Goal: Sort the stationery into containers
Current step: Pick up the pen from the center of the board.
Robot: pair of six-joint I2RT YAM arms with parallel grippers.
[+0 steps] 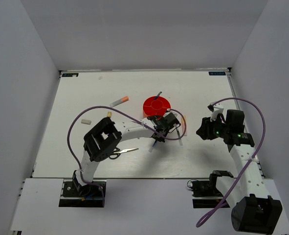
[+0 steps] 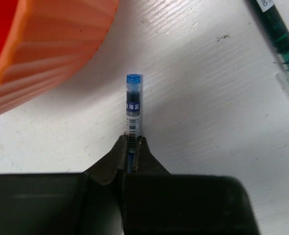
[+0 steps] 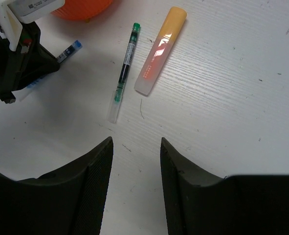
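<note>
Blue at the cap and thin in the barrel, the pen (image 2: 133, 105) is pinched around its middle by the left fingers (image 2: 112, 161), which are shut tight on it. It sticks straight out ahead of them, its long axis in line with the wrist, low to the desk (image 2: 208, 122). The orange-red cup (image 2: 41, 44) sits near the cap, ahead and off to the left as that wrist sees it (ribbed wall close, not touching). Seen from above, the left arm is plainly the nearer one to the cup. I'd judge the coming move to be a lift and a short swing toward the back over the rim. The right fingers (image 3: 93, 186) hang parted with nothing between them, well back from a green pen (image 3: 123, 73) and the peach-orange highlighter (image 3: 160, 51), which lie side by side.
</note>
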